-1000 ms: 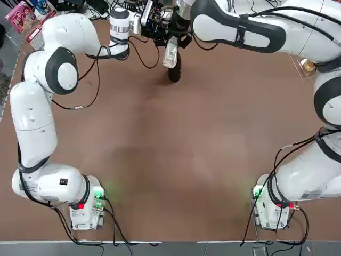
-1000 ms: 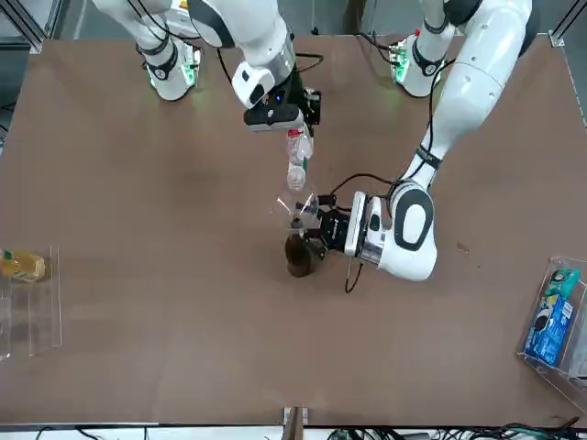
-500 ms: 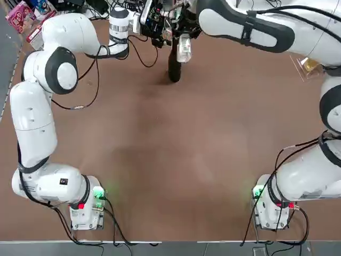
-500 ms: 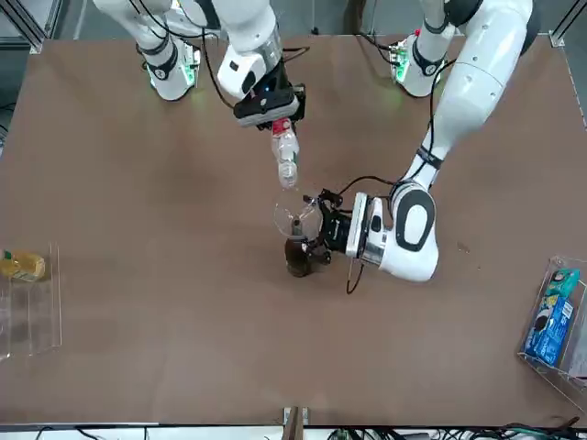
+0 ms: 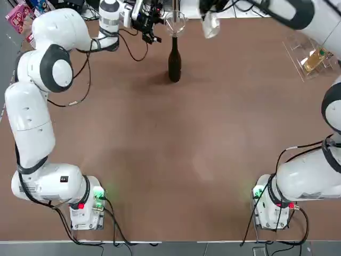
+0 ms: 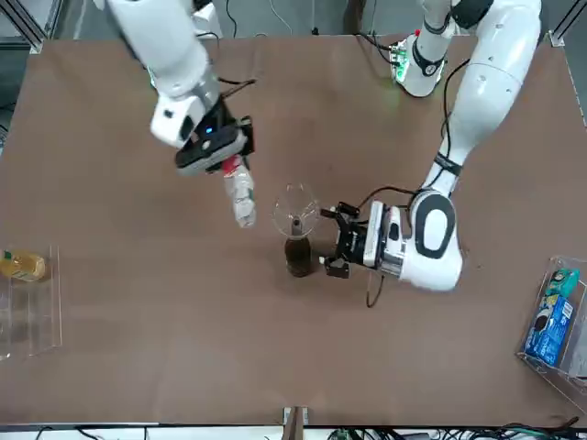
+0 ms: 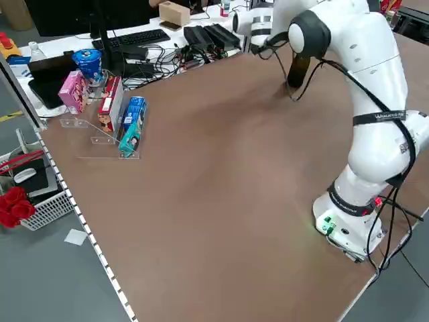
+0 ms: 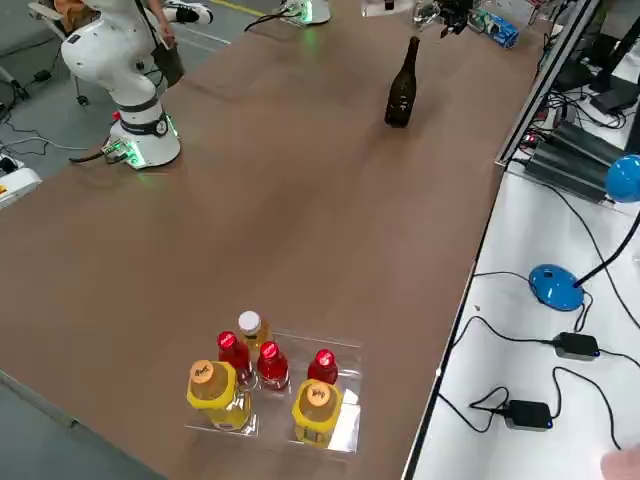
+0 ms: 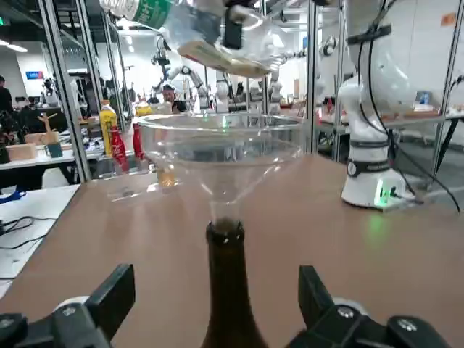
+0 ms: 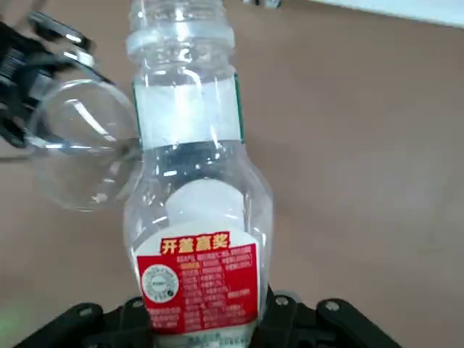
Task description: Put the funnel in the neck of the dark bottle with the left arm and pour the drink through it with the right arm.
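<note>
Label (image 10: 199,279) shows only up close.

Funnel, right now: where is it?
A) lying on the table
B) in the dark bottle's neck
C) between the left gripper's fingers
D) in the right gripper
B: the left wrist view shows the funnel's spout down in the dark bottle's neck, with the left gripper's fingers spread apart and clear of it.

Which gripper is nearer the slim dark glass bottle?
Left: its jaws hang open just beside the bottle. The right gripper, gripping a clear plastic bottle, is farther off.
</note>
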Robot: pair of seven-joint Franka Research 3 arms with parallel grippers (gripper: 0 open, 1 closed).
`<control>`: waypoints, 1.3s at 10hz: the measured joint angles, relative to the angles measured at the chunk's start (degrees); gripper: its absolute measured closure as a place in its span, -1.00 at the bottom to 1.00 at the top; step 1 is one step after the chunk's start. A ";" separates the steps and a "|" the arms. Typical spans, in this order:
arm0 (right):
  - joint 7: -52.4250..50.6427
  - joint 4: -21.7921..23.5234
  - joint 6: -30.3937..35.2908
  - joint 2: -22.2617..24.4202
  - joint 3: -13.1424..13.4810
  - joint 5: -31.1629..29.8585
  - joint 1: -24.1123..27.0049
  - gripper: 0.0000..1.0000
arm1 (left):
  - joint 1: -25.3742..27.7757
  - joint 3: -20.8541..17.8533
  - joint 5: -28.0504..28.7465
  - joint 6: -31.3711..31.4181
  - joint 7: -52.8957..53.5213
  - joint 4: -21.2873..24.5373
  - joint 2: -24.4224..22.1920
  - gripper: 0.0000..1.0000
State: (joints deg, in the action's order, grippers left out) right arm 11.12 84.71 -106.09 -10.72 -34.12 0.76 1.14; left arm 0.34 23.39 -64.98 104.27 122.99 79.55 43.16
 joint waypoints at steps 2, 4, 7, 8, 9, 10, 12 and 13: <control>-12.75 0.17 0.41 1.33 6.10 2.99 0.04 0.16 | 4.52 -0.02 12.89 -0.21 -0.79 -0.36 -4.61 -0.99; -24.61 0.67 0.41 1.54 11.87 7.24 -0.04 0.16 | 8.39 -0.09 26.94 -0.43 -2.17 -0.46 -8.90 -0.99; -44.26 1.98 0.43 1.55 21.29 14.64 -0.01 0.16 | 11.99 -0.19 39.19 -1.01 -9.60 -1.69 -12.66 -0.99; -52.01 3.25 0.43 1.53 24.83 17.96 0.00 0.16 | 12.38 -0.11 42.12 -2.22 -16.42 -1.86 -14.12 -0.99; -60.20 4.95 0.43 1.51 28.65 21.75 0.04 0.16 | 12.29 0.29 44.27 -3.40 -24.80 -2.03 -15.72 -0.99; -68.03 6.95 0.42 1.49 32.14 25.69 0.13 0.16 | 11.88 0.66 46.37 -4.62 -34.19 -2.37 -17.95 -0.99; -82.38 11.35 0.07 1.46 37.29 33.16 0.19 0.16 | 11.17 1.09 50.64 -9.82 -55.72 -2.53 -23.91 -0.99; -89.28 13.59 -0.50 1.43 39.00 36.42 0.18 0.16 | 11.33 1.01 51.37 -12.38 -66.81 -2.49 -25.71 -0.99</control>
State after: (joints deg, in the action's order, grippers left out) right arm -78.16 98.30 -106.59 -9.30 4.88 37.18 1.33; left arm 11.67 24.40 -13.61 91.89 56.18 77.06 17.45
